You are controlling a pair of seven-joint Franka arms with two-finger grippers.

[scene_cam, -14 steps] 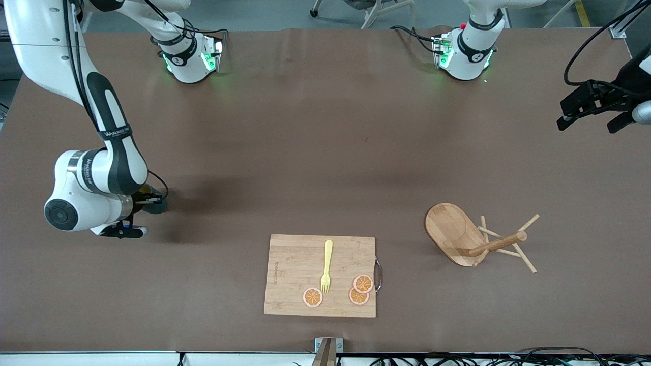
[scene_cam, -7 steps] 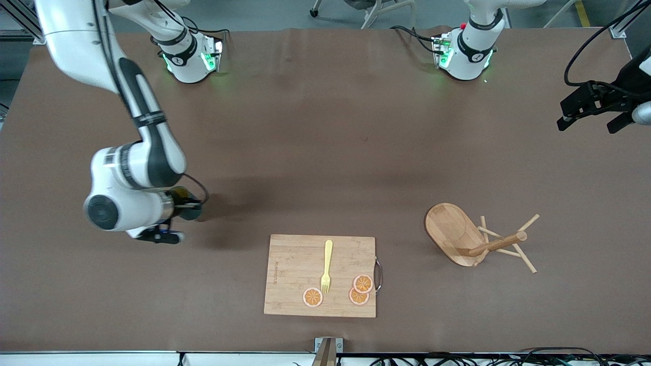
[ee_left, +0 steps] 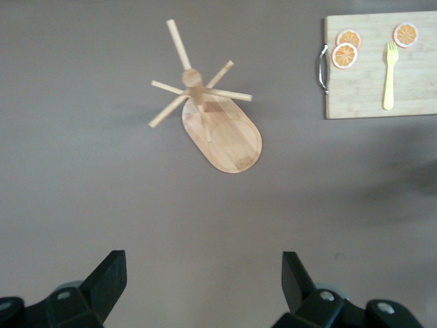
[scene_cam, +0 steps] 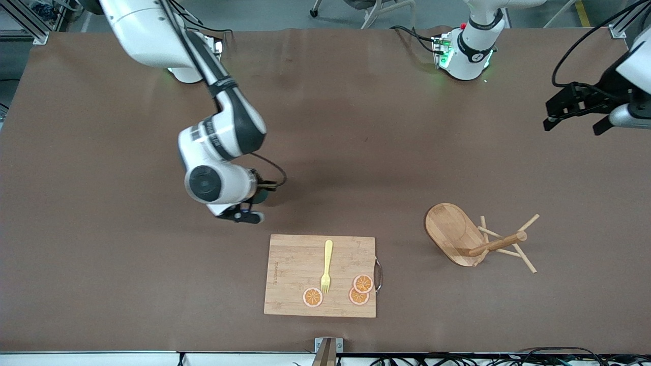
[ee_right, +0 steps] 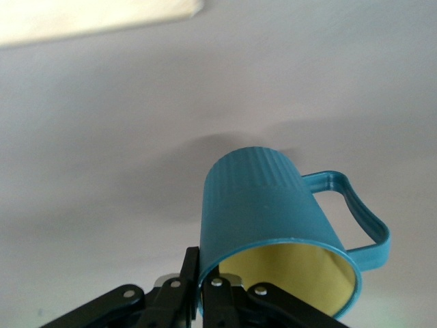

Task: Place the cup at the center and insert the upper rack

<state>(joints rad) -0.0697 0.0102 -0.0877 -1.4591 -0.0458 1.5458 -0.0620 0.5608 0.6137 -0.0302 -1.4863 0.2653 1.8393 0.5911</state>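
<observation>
The teal ribbed cup (ee_right: 273,212) with its yellow inside is pinched by its rim in my right gripper (ee_right: 200,263), one finger inside and one outside. In the front view the right gripper (scene_cam: 253,199) holds it well above the table, beside the cutting board's far corner; the cup (scene_cam: 260,195) is mostly hidden by the wrist. The wooden mug tree (scene_cam: 460,235) stands upright on its base, pegs pointing out around its post; it also shows in the left wrist view (ee_left: 222,130). My left gripper (scene_cam: 574,109) is open and empty, high over the left arm's end (ee_left: 205,273).
A rectangular wooden cutting board (scene_cam: 290,274) with a metal handle lies near the front edge, carrying a yellow fork (scene_cam: 326,267) and three orange slices (scene_cam: 358,290). It also shows in the left wrist view (ee_left: 365,89).
My right arm has carried the cup from the right arm's end of the table toward the middle. My left gripper has shifted slightly. The mug tree and board have not moved.
</observation>
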